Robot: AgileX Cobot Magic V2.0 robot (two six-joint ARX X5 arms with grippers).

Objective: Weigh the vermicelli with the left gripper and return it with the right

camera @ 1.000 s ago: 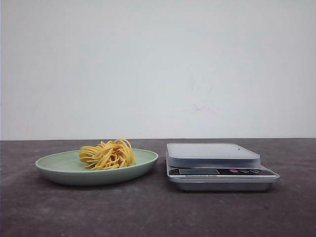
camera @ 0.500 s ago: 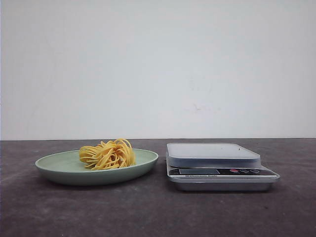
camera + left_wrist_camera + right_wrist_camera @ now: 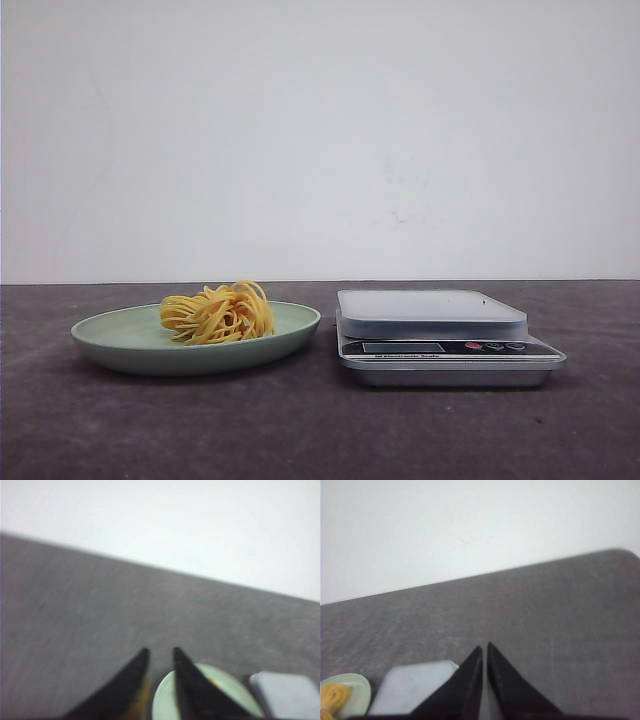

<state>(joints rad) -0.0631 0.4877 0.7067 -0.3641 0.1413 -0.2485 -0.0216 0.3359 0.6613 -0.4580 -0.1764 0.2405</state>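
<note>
A nest of yellow vermicelli (image 3: 218,312) lies on a pale green plate (image 3: 110,340) at the left of the dark table. A silver kitchen scale (image 3: 430,312) with a bare platform stands just right of the plate. Neither gripper shows in the front view. In the left wrist view my left gripper (image 3: 160,651) is empty, its two black fingers a little apart, above the plate (image 3: 165,700), with the scale (image 3: 287,692) beside it. In the right wrist view my right gripper (image 3: 484,646) is empty with its fingers nearly touching, near the scale (image 3: 410,687); the vermicelli (image 3: 332,696) shows at the edge.
The dark grey table (image 3: 320,430) runs back to a plain white wall (image 3: 320,140). The scale's display and buttons (image 3: 450,348) face the front. Nothing else stands on the table.
</note>
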